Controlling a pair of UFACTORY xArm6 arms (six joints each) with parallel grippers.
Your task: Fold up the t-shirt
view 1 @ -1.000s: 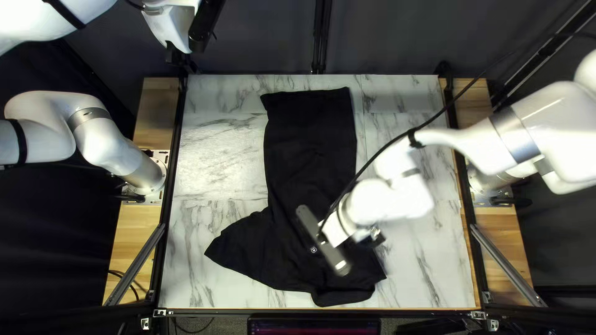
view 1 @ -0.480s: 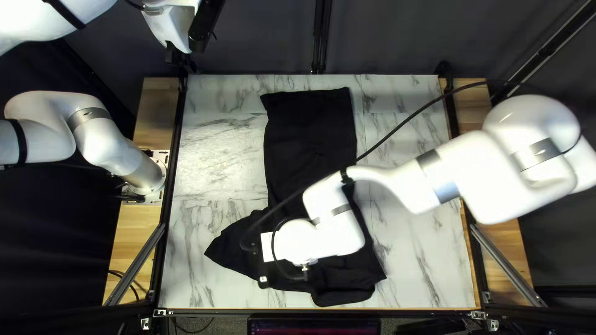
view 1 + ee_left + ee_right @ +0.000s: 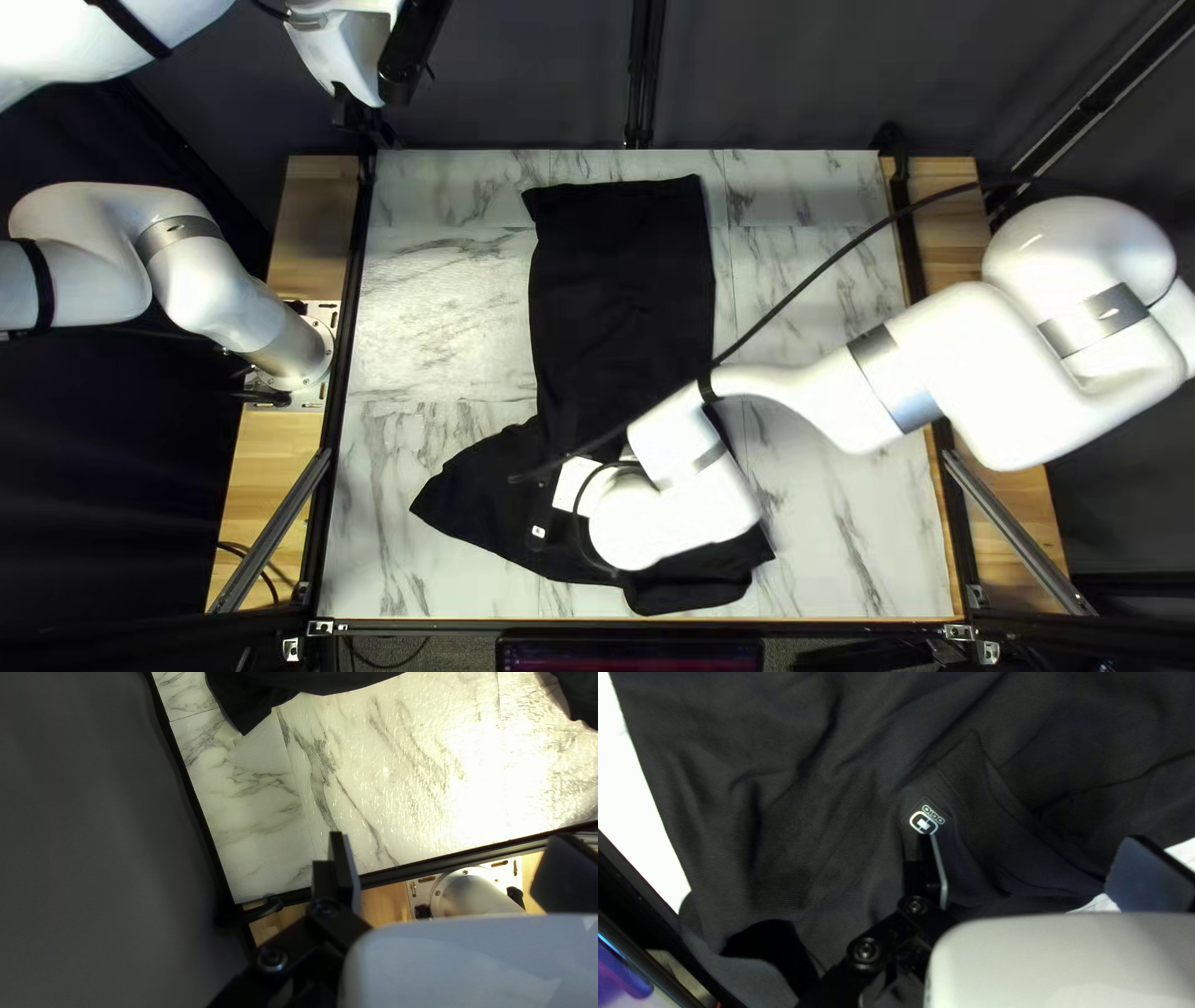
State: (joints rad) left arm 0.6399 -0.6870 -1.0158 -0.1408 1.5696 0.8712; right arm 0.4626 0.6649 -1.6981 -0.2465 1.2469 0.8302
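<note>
1. Table (image 3: 436, 299), approx. whole middle of top left view: has a pale marbled top w/ dark veins.
2. R arm (image 3: 984, 373): reaches in from R edge, w/ black cable (image 3: 859, 244) alongside; covers part of t-shirt's (image 3: 623, 274) near half.
3. L arm (image 3: 93, 255): rises from L edge, runs out of top left view, shows again at its upper L corner.
4. T-shirt, black: lies mid-table, long straight part twd far edge, near end wider & bunched, w/ pointed bit sticking out L. Creased around collar (image 3: 958, 765) in R wrist view.
5. R gripper (image 3: 544, 513): over near end of t-shirt, fingers spread wide, released. Can't tell if touching cloth.
6. L gripper (image 3: 355, 110): nr table's far L corner, off t-shirt, also released, fingers wide apart.
7. Tag (image 3: 924, 820), inside collar: sits just by tip of one R finger.
</note>
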